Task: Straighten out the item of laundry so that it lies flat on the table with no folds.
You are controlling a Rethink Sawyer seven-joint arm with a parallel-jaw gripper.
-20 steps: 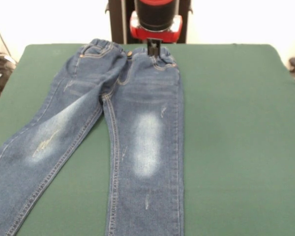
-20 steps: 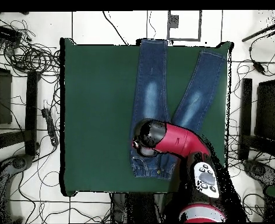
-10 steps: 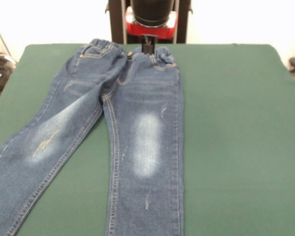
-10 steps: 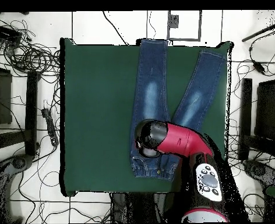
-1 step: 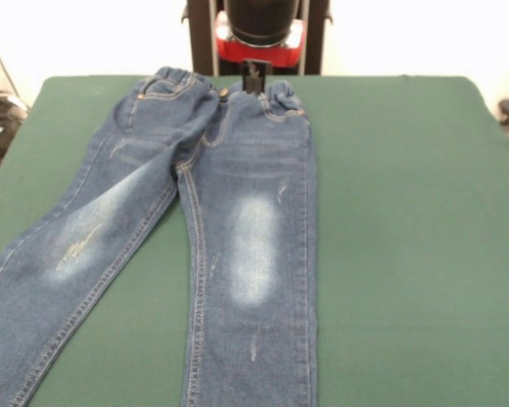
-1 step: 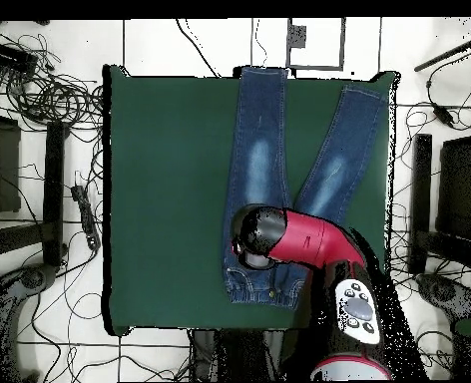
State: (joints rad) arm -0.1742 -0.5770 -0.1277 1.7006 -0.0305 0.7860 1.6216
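In the front view the jeans (image 5: 195,229) run off the bottom edge, so the leg ends are cut off; the overhead view shows both legs (image 6: 279,170) whole, reaching the desk's 12 o'clock edge there. The jeans lie face up on the green desk (image 5: 407,212), the legs spread in a V: in the front view one leg runs straight toward 6 o'clock and the other slants toward 7 o'clock, with bare desk between them. Each thigh carries a faded whitish patch. A soft fold rises near the crotch, at the top of the slanted leg.

Farther back, the elastic waistband (image 5: 225,91) sits near the desk's far edge. The gripper (image 5: 254,76) shows as a small dark piece hanging just over the right half of the waistband, at 1 o'clock from the crotch; whether it touches the cloth, and whether it is spread or pressed together, I cannot tell. Above it the red and black arm (image 5: 261,30) is cut off by the top edge. From overhead the arm (image 6: 299,239) hides the gripper and part of the hips.
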